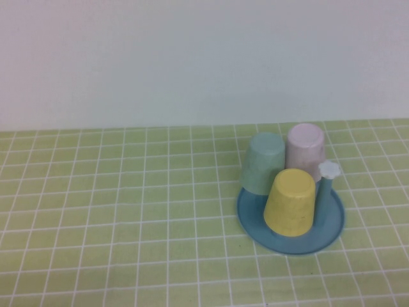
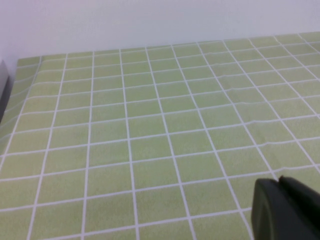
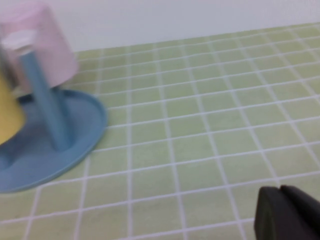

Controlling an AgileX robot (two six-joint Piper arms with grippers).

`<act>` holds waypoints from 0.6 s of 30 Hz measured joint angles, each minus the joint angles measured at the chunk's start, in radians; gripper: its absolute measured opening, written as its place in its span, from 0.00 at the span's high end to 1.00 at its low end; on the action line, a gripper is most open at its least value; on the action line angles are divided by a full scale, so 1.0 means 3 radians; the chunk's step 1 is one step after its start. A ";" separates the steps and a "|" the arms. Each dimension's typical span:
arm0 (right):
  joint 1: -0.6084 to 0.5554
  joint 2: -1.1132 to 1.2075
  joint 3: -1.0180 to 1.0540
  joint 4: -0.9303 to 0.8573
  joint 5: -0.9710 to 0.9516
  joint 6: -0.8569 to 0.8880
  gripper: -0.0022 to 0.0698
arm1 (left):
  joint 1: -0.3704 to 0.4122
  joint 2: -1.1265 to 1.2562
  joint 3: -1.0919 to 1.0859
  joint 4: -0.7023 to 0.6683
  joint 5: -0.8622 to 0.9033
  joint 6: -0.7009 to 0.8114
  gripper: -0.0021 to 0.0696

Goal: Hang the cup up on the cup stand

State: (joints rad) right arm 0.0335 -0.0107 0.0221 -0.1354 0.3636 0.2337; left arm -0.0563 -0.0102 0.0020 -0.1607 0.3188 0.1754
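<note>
The yellow cup (image 1: pixel 291 202) sits upside down over a peg at the front of the round blue cup stand (image 1: pixel 332 225), right of the table's middle. One bare blue peg with a white flower knob (image 1: pixel 329 169) rises beside it. In the right wrist view the cup (image 3: pixel 7 117) shows only as a yellow edge, next to the stand (image 3: pixel 75 135). My right gripper (image 3: pixel 281 189) is shut and empty, well above the cloth and apart from the stand. My left gripper (image 2: pixel 278 180) is shut and empty over bare cloth. Neither arm shows in the high view.
A mint-green cup (image 1: pixel 263 162) and a pale pink cup (image 1: pixel 305 145) stand upside down on the back of the stand. The pink cup (image 3: pixel 42 42) also shows in the right wrist view. A green checked cloth (image 1: pixel 115 211) covers the table up to a white wall.
</note>
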 joint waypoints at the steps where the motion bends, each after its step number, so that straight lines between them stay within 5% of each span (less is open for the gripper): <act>1: -0.0080 0.0000 0.0000 0.0000 0.0007 0.0000 0.97 | 0.0000 0.0000 0.0000 0.0000 0.0000 0.0000 0.97; 18: -0.0223 0.0000 -0.0002 0.0247 0.0020 -0.0868 0.97 | 0.0000 0.0000 0.0000 0.0000 0.0000 0.0000 0.97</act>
State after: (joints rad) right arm -0.0333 -0.0107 0.0217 -0.0612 0.3694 -0.0267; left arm -0.0563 -0.0102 0.0020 -0.1607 0.3188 0.1754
